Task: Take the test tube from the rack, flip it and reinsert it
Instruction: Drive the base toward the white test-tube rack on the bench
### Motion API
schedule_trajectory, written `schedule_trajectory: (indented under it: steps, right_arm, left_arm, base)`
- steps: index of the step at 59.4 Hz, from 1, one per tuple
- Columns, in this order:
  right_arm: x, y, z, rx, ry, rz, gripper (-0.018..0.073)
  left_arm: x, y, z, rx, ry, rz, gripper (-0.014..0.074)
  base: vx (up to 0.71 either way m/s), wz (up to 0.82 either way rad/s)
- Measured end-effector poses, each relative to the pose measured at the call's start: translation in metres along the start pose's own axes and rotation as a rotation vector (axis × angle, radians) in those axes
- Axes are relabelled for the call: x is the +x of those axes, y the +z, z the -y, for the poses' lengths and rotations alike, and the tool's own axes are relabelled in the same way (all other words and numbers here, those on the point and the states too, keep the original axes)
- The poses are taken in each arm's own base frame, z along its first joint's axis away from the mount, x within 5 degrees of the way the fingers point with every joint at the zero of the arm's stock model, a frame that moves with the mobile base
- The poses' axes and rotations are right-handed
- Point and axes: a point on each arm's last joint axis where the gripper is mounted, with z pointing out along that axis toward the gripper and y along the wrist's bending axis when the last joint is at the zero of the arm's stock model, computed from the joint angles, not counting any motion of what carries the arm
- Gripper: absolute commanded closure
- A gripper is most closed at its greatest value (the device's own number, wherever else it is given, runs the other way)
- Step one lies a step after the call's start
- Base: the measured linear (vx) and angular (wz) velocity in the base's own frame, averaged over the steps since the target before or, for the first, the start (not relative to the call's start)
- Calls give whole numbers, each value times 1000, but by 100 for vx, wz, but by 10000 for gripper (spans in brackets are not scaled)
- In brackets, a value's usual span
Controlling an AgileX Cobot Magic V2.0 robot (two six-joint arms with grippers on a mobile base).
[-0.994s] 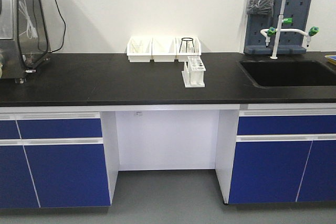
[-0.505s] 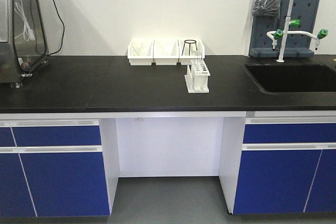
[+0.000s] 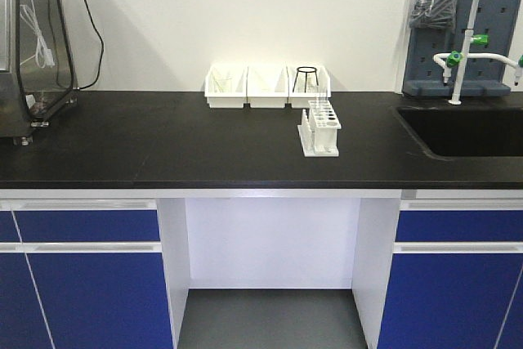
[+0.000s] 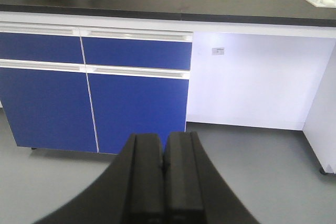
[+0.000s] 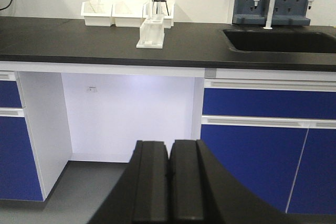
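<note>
While each wrist camera shows only the finger ends of its gripper, the state is legible. The left gripper [image 4: 164, 142] has its black fingers pressed together with nothing between them. The right gripper [image 5: 169, 148] is likewise clenched and empty. Both hang just above counter height, well apart from the rack [image 3: 319, 130].

The rack stands on the black countertop [image 3: 163, 149], just in front of the rightmost of three white bins [image 3: 265, 87]. In the left wrist view it is cut off at the top right corner. One test tube [image 5: 151, 8] stands upright in the rack, rising above the top plate. From the front the glass is barely legible, and the number of tubes cannot be told.

A black ring stand [image 3: 306, 79] sits in the rightmost bin. The sink [image 3: 466, 132] and a machine [image 3: 33, 38] are cropped by the frame edges. Blue cabinets [image 3: 82, 284] flank a white kneehole over a grey floor [image 4: 252, 171].
</note>
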Motion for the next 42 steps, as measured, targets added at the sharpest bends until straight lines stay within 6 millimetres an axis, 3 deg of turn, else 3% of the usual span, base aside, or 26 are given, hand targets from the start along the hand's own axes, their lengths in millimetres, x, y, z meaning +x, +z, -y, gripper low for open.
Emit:
schedule_trajectory:
  steps: [42]
  right_arm:
    - [0,0,0,0,0,0,571]
  left_arm:
    - [0,0,0,0,0,0,603]
  base:
    - [21,6]
